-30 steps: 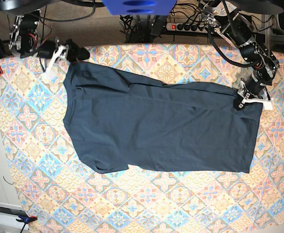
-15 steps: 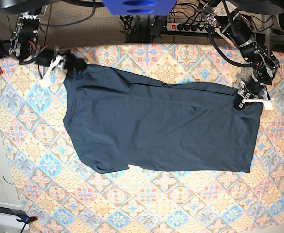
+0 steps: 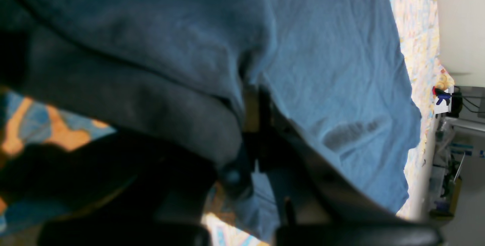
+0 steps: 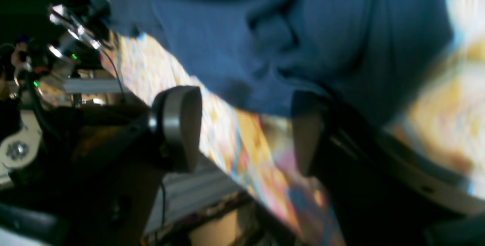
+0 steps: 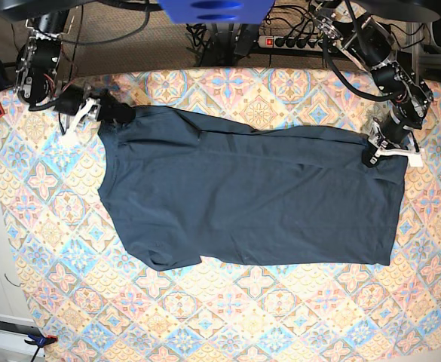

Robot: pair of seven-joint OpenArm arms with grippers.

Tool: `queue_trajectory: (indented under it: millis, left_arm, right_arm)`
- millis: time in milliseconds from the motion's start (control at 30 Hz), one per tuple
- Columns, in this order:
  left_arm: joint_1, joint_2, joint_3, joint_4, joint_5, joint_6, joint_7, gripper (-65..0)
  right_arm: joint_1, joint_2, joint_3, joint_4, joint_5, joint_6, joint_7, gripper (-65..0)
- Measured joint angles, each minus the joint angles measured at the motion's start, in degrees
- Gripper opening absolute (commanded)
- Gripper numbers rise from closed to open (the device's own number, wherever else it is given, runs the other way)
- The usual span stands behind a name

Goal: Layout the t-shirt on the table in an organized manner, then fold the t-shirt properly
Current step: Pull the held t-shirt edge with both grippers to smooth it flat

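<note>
Pinching the far-right hem corner of the dark navy short-sleeved fabric t-shirt [image 5: 250,196], my left fingers [image 5: 377,153] are clamped on it; my right fingers [image 5: 92,109] gape wide at its far-left shoulder. It lies spread across the pastel diamond-tiled desk [image 5: 228,317]

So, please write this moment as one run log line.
left gripper: shut on t-shirt | right gripper: open | t-shirt: on table
</note>
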Motion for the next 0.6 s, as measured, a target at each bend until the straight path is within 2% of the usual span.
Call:
queue_trajectory:
  millis: [267, 500, 600]
  left_arm:
    - [1.8, -0.1, 0.0, 0.0, -1.7, -0.2, -0.5, -65.0]
    - [6.4, -2.4, -0.2, 0.1, -7.8, -0.4, -0.6, -65.0]
    - [7.0, -3.3, 0.1, 0.1, -8.0, -0.4, -0.3, -65.0]
  right_arm:
    - [-0.7, 0.1, 1.2, 0.5, 0.1, 0.0, 0.3, -29.0]
    - [-5.1, 0.3, 5.6, 2.8, -0.6, 0.0, -0.2, -29.0]
    - [-6.2, 0.3, 7.0, 4.7, 0.2, 0.0, 0.0, -29.0]
